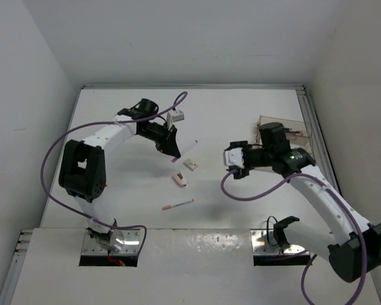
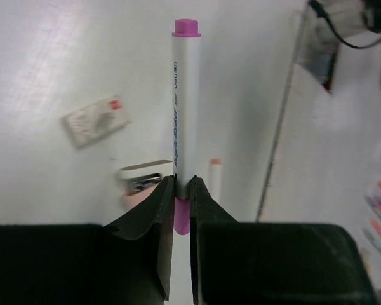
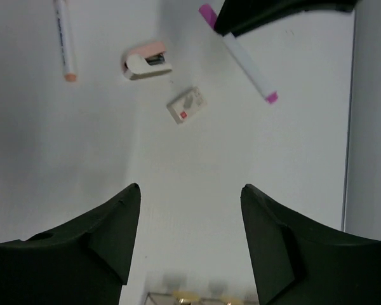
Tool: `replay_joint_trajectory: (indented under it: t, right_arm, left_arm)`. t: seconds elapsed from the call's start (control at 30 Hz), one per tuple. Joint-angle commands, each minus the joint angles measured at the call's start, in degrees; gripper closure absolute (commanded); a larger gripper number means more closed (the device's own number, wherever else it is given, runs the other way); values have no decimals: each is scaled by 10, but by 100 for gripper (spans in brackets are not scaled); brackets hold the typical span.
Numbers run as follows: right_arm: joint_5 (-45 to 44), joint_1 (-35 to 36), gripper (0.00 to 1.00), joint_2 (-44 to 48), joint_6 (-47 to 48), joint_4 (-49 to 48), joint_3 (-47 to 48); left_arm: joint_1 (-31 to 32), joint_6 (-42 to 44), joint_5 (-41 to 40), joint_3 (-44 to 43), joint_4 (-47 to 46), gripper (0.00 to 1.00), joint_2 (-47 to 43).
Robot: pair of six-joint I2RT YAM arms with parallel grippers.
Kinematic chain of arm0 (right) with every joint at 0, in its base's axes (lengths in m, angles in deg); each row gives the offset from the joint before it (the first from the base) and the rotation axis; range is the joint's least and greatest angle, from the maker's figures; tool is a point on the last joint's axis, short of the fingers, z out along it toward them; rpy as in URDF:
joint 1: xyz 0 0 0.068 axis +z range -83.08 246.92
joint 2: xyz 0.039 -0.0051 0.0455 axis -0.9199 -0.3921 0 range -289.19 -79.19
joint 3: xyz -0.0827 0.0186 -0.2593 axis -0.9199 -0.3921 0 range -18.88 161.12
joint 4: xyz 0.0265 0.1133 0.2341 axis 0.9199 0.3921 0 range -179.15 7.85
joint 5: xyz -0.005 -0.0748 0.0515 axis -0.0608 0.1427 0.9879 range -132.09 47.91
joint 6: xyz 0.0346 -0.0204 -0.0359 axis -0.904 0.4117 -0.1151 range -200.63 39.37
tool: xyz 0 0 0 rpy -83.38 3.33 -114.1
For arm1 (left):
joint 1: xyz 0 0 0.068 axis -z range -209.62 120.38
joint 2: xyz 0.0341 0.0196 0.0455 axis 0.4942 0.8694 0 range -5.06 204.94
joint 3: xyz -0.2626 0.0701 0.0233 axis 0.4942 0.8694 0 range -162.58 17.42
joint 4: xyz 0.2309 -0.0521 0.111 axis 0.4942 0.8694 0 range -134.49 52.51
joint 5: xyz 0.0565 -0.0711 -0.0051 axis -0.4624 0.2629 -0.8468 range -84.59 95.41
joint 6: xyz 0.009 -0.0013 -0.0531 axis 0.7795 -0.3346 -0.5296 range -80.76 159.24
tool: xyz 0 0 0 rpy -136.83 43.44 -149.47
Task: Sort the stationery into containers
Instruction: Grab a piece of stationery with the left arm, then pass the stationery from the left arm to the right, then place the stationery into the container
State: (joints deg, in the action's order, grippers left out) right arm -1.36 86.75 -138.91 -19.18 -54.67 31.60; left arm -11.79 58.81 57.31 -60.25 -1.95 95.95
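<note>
Starting with the top view, the left gripper (image 1: 176,150) is clenched on a white pen (image 1: 190,145) with pink ends, apparently raised off the middle of the worktop (image 1: 114,210). The clear box (image 1: 293,125) sits at the far right, behind the right arm, so carrying the pen straight across would probably put the two arms in each other's way. An eraser (image 1: 191,164), a small pink-and-white item (image 1: 180,180) and a loose pen (image 1: 178,204) lie near the held pen, and a drop could scatter them. In the left wrist view, the gripper pinches the pen (image 2: 185,95) close to one end with most of its length sticking out, so it looks prone to pivoting or slipping on a quick swing. In the right wrist view, the right gripper (image 3: 190,203) stands released and empty, with the box's rim at the bottom edge. A handover could miss, since the pen hangs slanted and well apart from it.
</note>
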Motion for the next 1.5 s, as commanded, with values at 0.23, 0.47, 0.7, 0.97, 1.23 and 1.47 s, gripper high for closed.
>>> replay_joint_trajectory:
  t: [0.23,0.47,0.7,0.97,1.23,1.47]
  right_arm:
    - [-115,186,38,-123,160,-150,5]
    - [-160,245,41,-190,199,-210,16]
    - [-206,271,48,-239,202,-245,36]
    - [-223,258,97,-226,190,-237,31]
    - [-166,-15,100,-139,137,-79,24]
    - [-103,-301,100,-198,277,46,100]
  left_arm:
    - [15,-16,194,55,44,100,11]
    - [19,-41,218,70,27,100,16]
    - [33,-47,218,71,23,100,19]
    - [24,-22,186,56,28,42,8]
    - [-44,-79,-73,31,-24,0,-80]
    - [-35,-123,-312,169,-217,0,-290]
